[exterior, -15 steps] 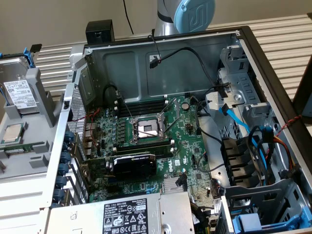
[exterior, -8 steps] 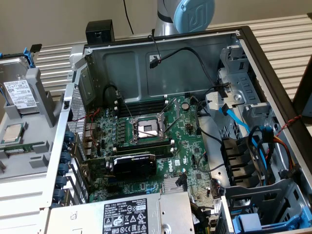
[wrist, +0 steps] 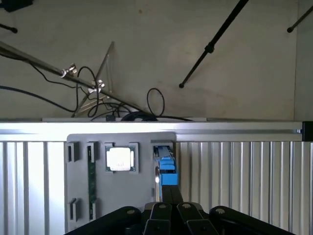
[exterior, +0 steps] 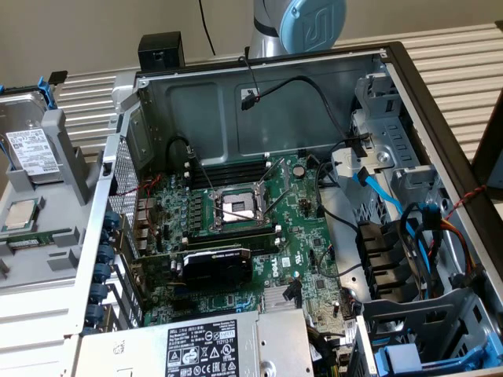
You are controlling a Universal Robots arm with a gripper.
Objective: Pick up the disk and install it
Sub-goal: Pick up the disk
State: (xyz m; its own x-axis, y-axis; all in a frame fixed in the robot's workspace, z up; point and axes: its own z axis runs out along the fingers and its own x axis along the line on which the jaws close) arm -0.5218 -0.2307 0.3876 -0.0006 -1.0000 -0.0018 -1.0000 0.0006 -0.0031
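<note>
Open PC case (exterior: 393, 63) takes the middle and right of the exterior view. Inside are a motherboard (exterior: 314, 259) w/ a bare CPU socket (exterior: 236, 208), a black graphics card (exterior: 216, 267) nearer, a grey PSU box (exterior: 204, 345) at the near edge, and another blue-fronted carrier (exterior: 409, 360) in the near right bay. Left of the case, a grey holder tray (exterior: 69, 169) holds the disk (exterior: 31, 149) standing on edge at its far end. A CPU chip (exterior: 20, 214) lies flat nearer, w/ a thin green RAM stick (wrist: 91, 171) slotted beside it. Disk is silver metal w/ a white barcoded label and a blue plastic frame. The gripper (wrist: 170, 195) is clenched on nothing and faces the tray, in line w/ the disk's blue edge. The arm (exterior: 271, 31) stands behind the case's far wall. All sits on a white slatted table (exterior: 448, 71). Beyond it is a plain beige surface w/ black cables and stand poles.
</note>
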